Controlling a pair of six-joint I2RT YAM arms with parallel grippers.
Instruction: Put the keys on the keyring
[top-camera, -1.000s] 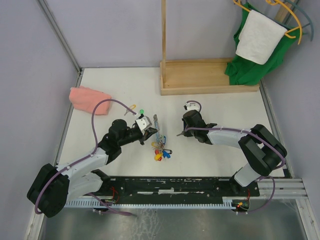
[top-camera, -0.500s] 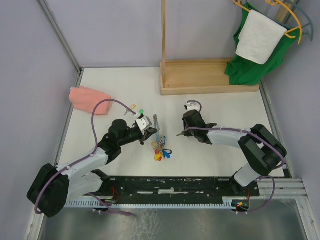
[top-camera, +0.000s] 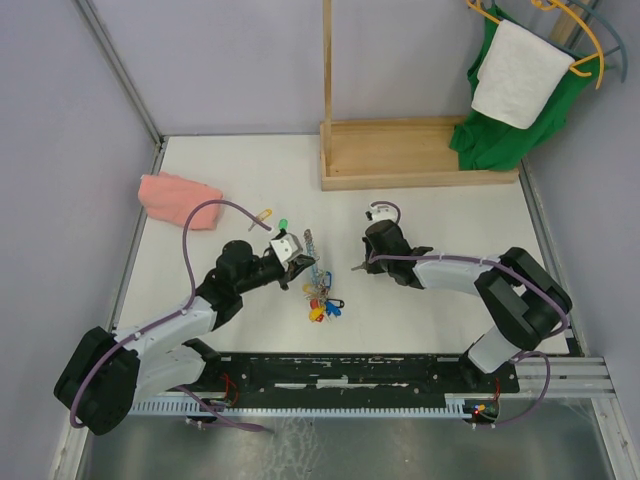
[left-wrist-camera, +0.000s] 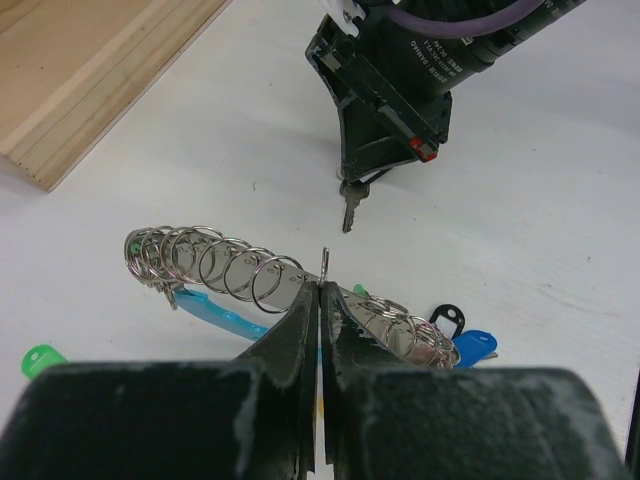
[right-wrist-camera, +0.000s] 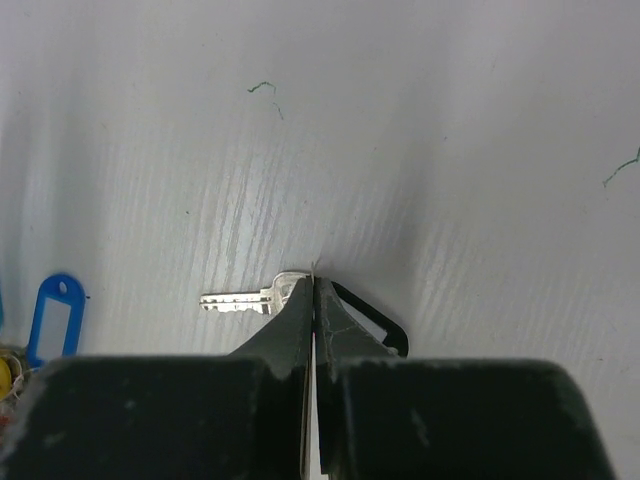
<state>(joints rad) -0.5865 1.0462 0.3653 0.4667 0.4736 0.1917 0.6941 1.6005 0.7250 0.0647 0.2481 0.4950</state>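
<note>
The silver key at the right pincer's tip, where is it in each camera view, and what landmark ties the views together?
Top external: the key sits just right of centre, at the tip of the right pincer.
Left wrist: upper middle, the key pokes down below the dark pincer.
Right wrist: centre-left, the key has its blade pointing left.
Shared landmark: the blue tag beside the keyring, seen in all three.
</note>
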